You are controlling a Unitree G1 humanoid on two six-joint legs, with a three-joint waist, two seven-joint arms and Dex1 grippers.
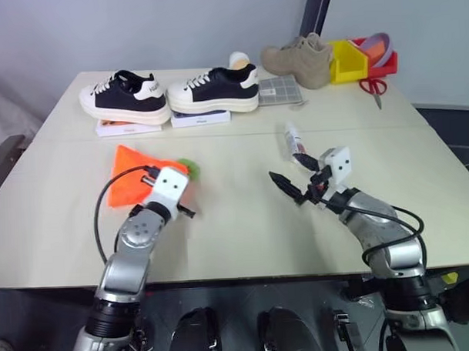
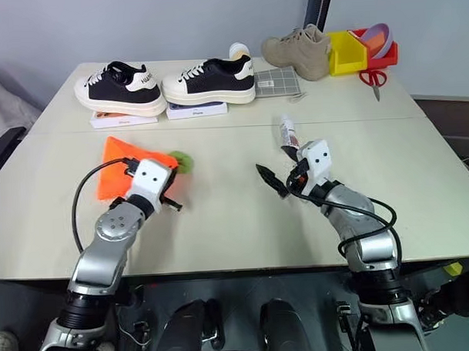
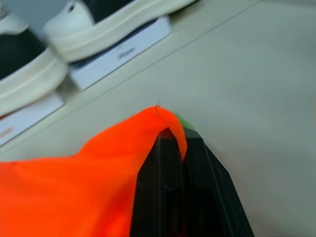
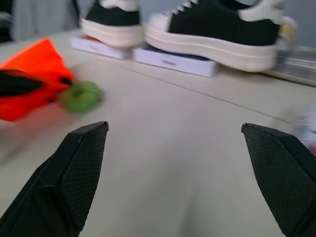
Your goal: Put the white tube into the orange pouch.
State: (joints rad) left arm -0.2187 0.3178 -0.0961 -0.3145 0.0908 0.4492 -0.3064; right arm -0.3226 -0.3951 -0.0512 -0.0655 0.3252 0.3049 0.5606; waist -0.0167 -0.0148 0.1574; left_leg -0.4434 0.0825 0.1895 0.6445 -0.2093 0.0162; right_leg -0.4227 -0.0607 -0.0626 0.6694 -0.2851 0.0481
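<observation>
we see the pouch (image 1: 131, 183) on the surface (image 1: 237, 237), left of the tube (image 1: 296, 143) | left hand (image 1: 187, 199) at the pouch's right edge | right hand (image 1: 302, 182) just before the tube | two shoes (image 1: 170, 91) on boxes (image 1: 202, 119) behind the pouch | boot (image 1: 300, 59), bins (image 1: 354, 60), scissors (image 1: 375, 90) behind the tube

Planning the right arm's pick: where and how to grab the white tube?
Grip the white tube across its slim middle. It lies flat on the table, just beyond the open right gripper; probably come from above, fingers straddling its narrow width.
</observation>
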